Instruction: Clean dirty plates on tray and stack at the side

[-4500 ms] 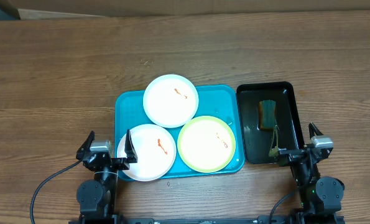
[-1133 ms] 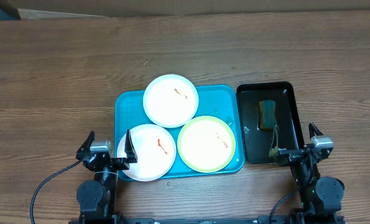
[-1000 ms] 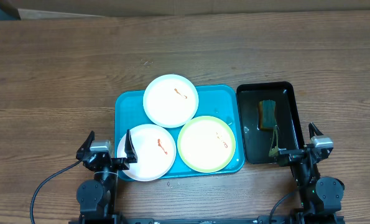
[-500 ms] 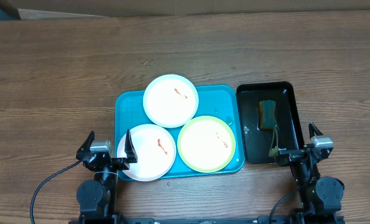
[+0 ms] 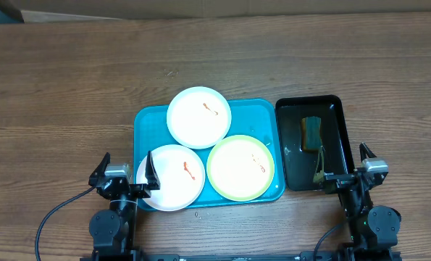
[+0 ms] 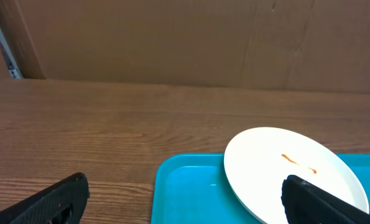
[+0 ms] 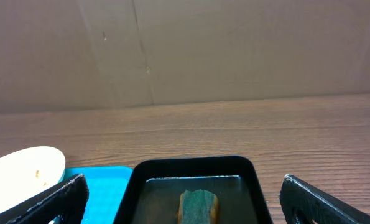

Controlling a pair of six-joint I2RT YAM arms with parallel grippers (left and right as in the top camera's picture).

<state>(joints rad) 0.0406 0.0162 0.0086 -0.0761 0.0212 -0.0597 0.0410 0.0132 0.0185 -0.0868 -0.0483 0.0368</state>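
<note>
Three dirty plates (image 5: 198,117) (orange-red smears) on tray (image 5: 146,125)

A green-topped sponge (image 5: 311,133) lies inside the black tray (image 5: 335,138).

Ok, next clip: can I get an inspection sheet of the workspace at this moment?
Surface: wooden table, brown grain, one pale speck beyond the tray.
Job's things: teal tray holds three plates, unstacked: far white plate, near white plate lying over the tray's near-left corner, yellow-green plate. Each shows an orange-red smear.
Clutter: black tray right of the teal one, a sponge lying in it.
Grippers: left gripper and right gripper at the near edge, both open, holding nothing.
Cables: black cable looping by the left arm's base; another by the right.
Surroundings: cardboard behind the table's far edge.
</note>
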